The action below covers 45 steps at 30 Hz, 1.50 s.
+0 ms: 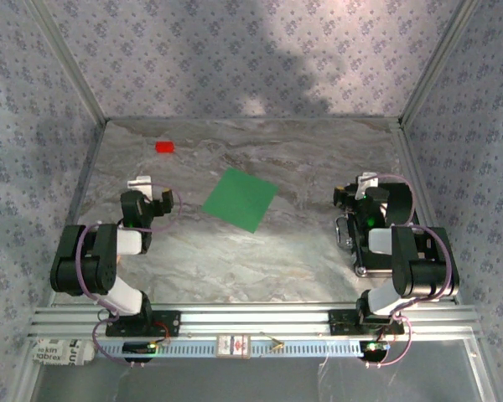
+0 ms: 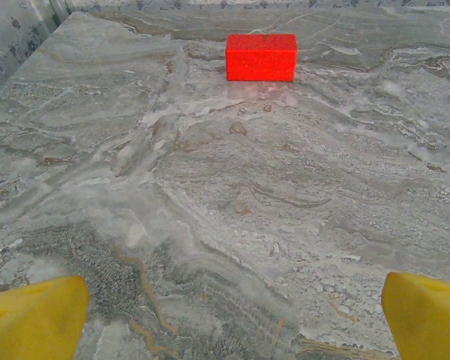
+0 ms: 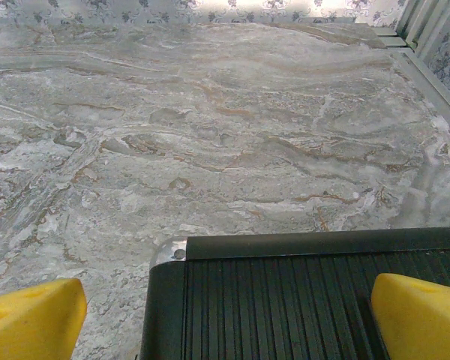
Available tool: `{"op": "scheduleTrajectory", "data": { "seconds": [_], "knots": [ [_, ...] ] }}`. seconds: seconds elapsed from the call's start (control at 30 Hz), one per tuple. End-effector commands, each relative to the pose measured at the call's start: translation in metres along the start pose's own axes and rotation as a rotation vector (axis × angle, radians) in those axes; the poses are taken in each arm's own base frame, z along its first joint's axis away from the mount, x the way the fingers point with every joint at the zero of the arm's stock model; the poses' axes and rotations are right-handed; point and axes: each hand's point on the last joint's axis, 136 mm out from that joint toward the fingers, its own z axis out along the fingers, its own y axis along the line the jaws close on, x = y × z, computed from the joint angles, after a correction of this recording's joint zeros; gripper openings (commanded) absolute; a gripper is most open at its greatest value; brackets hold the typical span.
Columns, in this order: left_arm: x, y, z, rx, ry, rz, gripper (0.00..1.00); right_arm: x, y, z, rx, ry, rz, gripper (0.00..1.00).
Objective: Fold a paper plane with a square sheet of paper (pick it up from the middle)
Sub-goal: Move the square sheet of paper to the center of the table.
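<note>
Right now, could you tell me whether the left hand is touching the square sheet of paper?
Apart. The top view shows bare marble table between the left hand and the square sheet of paper, which lies flat to its right.

At about seven o'clock in your overhead view, a white wrapped packet [image 1: 57, 352] lies beside the left arm's base, just below the silver aluminium rail [image 1: 260, 318]. Its dark printed letters seem to read "abrex", with the start of the word cut off, and the shorter line above it is too blurred for you to make out. At six o'clock, a small white card with a red mark [image 1: 232, 345] sits along the near frame, its print too small to read.
</note>
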Motion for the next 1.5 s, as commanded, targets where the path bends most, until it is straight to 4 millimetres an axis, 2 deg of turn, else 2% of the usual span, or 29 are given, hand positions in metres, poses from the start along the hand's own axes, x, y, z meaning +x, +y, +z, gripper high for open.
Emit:
{"op": "scheduleTrajectory", "data": {
  "seconds": [0.0,0.33,0.57,0.8,0.9,0.97,1.07,1.1,1.13,1.23,1.37,1.47],
  "knots": [
    [-0.011,-0.006,0.001,0.025,-0.028,0.011,1.00,0.009,0.002,0.001,-0.021,0.033,-0.004,0.99],
    [-0.010,-0.009,-0.005,0.050,-0.054,0.017,1.00,0.009,0.003,0.000,-0.035,0.028,-0.002,0.99],
    [-0.014,-0.022,-0.015,0.129,-0.089,0.045,1.00,0.005,0.016,-0.006,-0.092,0.001,-0.044,0.99],
    [-0.033,-0.024,-0.025,0.147,-0.069,0.045,1.00,-0.016,0.022,-0.025,-0.121,0.023,-0.041,0.99],
    [-0.049,-0.022,-0.037,0.138,-0.091,0.029,1.00,-0.031,0.026,-0.043,-0.136,0.009,-0.014,0.99],
    [-0.065,-0.017,-0.044,0.114,-0.076,-0.041,1.00,-0.042,0.033,-0.056,-0.174,0.029,0.023,0.99],
    [-0.088,-0.010,-0.064,0.091,-0.054,-0.223,1.00,-0.062,0.033,-0.075,-0.179,0.087,0.221,0.99],
    [-0.091,-0.018,-0.073,0.147,-0.032,-0.226,1.00,-0.061,0.034,-0.081,-0.183,0.141,0.319,0.99],
    [-0.097,-0.027,-0.084,0.211,-0.037,-0.201,1.00,-0.064,0.041,-0.086,-0.233,0.170,0.377,0.99],
    [-0.102,-0.025,-0.102,0.213,-0.041,-0.326,1.00,-0.071,0.078,-0.100,-0.457,0.230,0.468,0.99],
    [-0.096,-0.038,-0.113,0.289,0.031,-0.403,1.00,-0.073,0.110,-0.103,-0.534,0.318,0.494,0.99],
    [-0.090,-0.051,-0.115,0.350,0.116,-0.451,1.00,-0.068,0.123,-0.101,-0.495,0.389,0.443,0.99]
  ]
}}
